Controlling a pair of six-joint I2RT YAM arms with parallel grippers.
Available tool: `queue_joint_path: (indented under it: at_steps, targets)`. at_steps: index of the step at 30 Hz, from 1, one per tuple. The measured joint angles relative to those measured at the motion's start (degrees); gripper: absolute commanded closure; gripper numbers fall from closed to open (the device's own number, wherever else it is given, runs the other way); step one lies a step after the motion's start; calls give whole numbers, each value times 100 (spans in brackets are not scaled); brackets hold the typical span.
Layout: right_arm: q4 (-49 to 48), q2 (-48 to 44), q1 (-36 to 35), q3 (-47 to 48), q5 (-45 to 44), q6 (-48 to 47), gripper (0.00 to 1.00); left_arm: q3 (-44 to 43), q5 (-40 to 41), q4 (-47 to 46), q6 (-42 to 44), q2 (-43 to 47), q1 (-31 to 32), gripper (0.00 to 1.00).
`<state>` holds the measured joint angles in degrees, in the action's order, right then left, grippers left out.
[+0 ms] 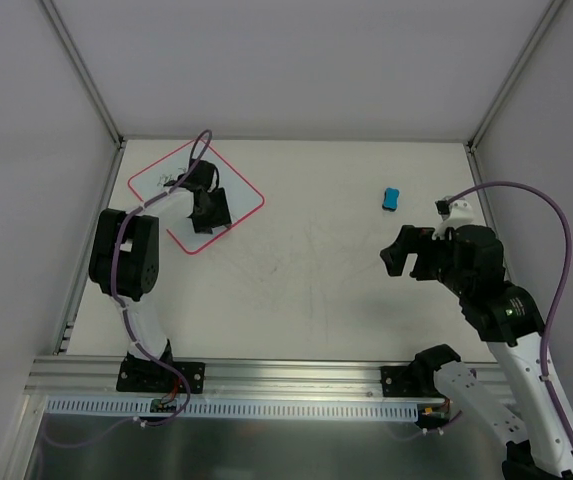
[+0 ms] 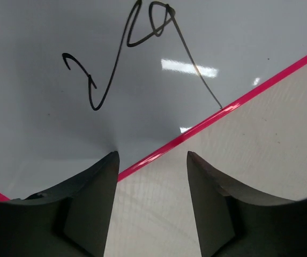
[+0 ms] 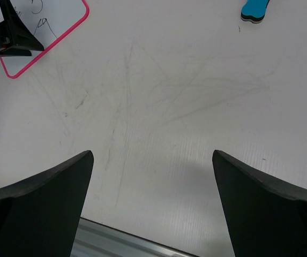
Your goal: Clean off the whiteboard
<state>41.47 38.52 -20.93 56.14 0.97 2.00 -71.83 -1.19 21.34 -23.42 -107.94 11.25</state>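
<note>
The whiteboard (image 1: 238, 195), white with a pink rim, lies at the far left of the table. Dark scribbles (image 2: 132, 43) mark its surface (image 2: 40, 128). My left gripper (image 1: 209, 222) hangs low over the board's edge. In the left wrist view its jaws (image 2: 153, 155) stand apart, one fingertip (image 2: 107, 166) over the board and the other over the table, with the pink rim (image 2: 207, 120) running between them and nothing clamped. My right gripper (image 1: 398, 255) hovers wide open above the table on the right (image 3: 153, 155), with nothing between its fingers. The right wrist view shows the board's corner (image 3: 62, 21) far off.
A small blue eraser block (image 1: 391, 198) lies on the table at the far right, beyond my right gripper, and shows at the top of the right wrist view (image 3: 255, 9). White walls close the table on three sides. A metal rail (image 1: 296, 375) runs along the near edge.
</note>
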Motion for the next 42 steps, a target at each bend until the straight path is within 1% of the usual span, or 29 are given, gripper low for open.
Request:
queue_joint_path:
  at_steps: [3, 7, 10, 12, 18, 21, 23, 24, 25, 26, 27, 28, 31, 32, 35, 38, 39, 42]
  targets:
    - [0, -87, 0, -46, 0, 15, 1, 7, -24, -57, -26, -28, 173, 52]
    - [2, -146, 0, -59, -7, 37, 1, 181, 7, -295, -227, 26, 564, 58]
    - [2, -166, -2, -59, -50, 44, 1, 437, 15, -516, -494, 153, 970, 60]
    - [2, -164, -2, -59, -107, 55, 1, 581, -11, -636, -719, 225, 1307, 60]
    - [0, 44, 0, -59, -479, 103, 1, 654, -118, -815, -1379, 238, 2675, 61]
    - [-2, 271, 0, -59, -791, 168, 1, 463, -208, -734, -1672, 111, 3351, 59]
    - [-4, 468, 0, -52, -1012, 212, 1, 243, -319, -640, -1808, -39, 3689, 55]
    - [-2, 595, 0, -44, -1134, 227, 1, 114, -391, -588, -1858, -127, 3834, 51]
    - [11, 737, 0, -15, -1222, 227, 1, 0, -459, -540, -1884, -184, 3923, 40]
    - [44, 933, 15, 63, -1307, 225, 1, -140, -529, -472, -1912, -258, 4011, 34]
    - [44, 1143, 50, 166, -1366, 225, 1, -260, -605, -433, -1945, -308, 4054, 29]
    - [46, 1416, 122, 295, -1379, 227, 1, -374, -621, -378, -1958, -317, 4068, 20]
    - [17, 2315, 538, 785, -1381, 291, 1, -599, -603, -326, -1919, -212, 3989, 9]
    - [-31, 2675, 717, 957, -1390, 315, 1, -603, -595, -323, -1912, -103, 3921, 3]
    - [-83, 3740, 1043, 1526, -1453, 330, 1, -551, -555, -236, -1858, 470, 3624, 1]
    - [-116, 4830, 1209, 2212, -1528, 315, 9, -258, -411, -280, -1725, 1335, 3128, 1]
    - [-170, 5213, 1252, 2448, -1530, 302, 12, -120, -367, -264, -1674, 1665, 2892, 1]
    - [-195, 6168, 1322, 3139, -1545, 282, 18, 267, -229, -278, -1475, 2424, 2166, 1]
